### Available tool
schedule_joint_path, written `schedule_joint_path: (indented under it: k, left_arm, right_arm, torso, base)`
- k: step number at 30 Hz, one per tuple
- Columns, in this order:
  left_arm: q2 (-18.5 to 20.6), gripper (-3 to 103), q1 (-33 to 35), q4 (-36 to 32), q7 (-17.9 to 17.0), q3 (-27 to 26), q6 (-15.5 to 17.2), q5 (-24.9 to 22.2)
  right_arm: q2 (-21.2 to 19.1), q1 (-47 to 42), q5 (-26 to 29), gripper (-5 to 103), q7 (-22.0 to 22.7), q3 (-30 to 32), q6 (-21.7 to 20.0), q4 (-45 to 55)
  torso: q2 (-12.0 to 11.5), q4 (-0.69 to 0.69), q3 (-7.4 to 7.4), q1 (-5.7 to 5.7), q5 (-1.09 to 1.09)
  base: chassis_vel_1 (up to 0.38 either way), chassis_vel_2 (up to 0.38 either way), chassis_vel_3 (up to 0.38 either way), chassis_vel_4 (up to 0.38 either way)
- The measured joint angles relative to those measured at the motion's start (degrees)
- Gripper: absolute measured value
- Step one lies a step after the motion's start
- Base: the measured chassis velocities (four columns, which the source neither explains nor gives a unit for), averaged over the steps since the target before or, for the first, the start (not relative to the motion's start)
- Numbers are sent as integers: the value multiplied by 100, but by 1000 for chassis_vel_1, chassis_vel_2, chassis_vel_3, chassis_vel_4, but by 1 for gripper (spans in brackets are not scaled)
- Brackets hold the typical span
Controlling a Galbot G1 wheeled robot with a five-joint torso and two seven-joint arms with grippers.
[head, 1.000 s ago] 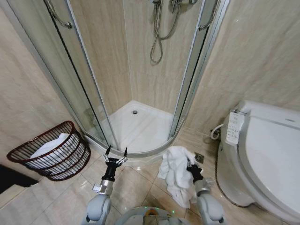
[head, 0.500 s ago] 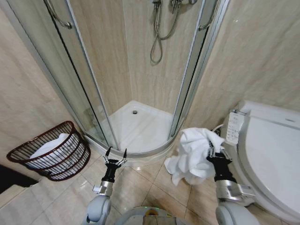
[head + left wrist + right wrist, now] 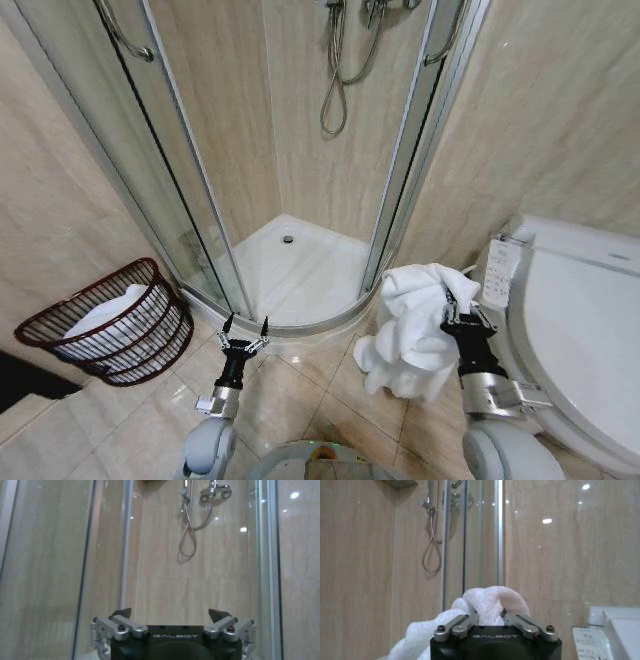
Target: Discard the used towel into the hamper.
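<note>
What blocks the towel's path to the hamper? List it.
The right gripper holds the towel near the toilet. The hamper is across the floor on the robot's left. The left gripper, open and raised, stands roughly on that line. Nothing else visible does.

From the head we are looking forward and down at the shower enclosure, with the floor close below us, the hamper low on our left and the toilet on our right. Our left wrist camera is sitting just behind the left gripper, facing level into the shower hose. Our right wrist camera is sitting behind the right gripper, facing the same hose from farther right, the towel close before it.
</note>
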Motion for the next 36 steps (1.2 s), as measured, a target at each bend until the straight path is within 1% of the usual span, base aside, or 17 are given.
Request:
schedule_joint_path:
  k: [9, 17, 22, 33, 36]
  left_arm:
    - [-11, 100, -57, 63, 39, 14, 29, 19]
    - [-7, 100, -80, 71, 52, 20, 52, 24]
    - [-7, 100, -85, 71, 56, 16, 60, 26]
    - [-27, 100, -27, 32, 73, 9, 49, 82]
    - [-30, 100, 19, -11, 103, -13, 26, 171]
  right_arm:
    - [41, -104, -133, 10, -37, -98, 77, -1]
    - [46, -101, -211, 10, -40, -130, 97, 5]
    - [89, -170, -291, 10, -48, -200, 180, -17]
    - [91, -300, -248, 10, -51, -175, 344, -8]
    - [90, -343, -193, 10, -45, -154, 404, -8]
  torso:
    - [0, 0, 0, 0, 0]
    - [0, 0, 0, 0, 0]
    - [0, 0, 0, 0, 0]
    - [0, 1, 0, 0, 0]
    - [0, 1, 0, 0, 0]
  base:
    - [0, 0, 0, 0]
    - [66, 63, 67, 64]
    - [79, 92, 109, 75]
    - [102, 92, 84, 82]
    - [21, 8, 18, 17]
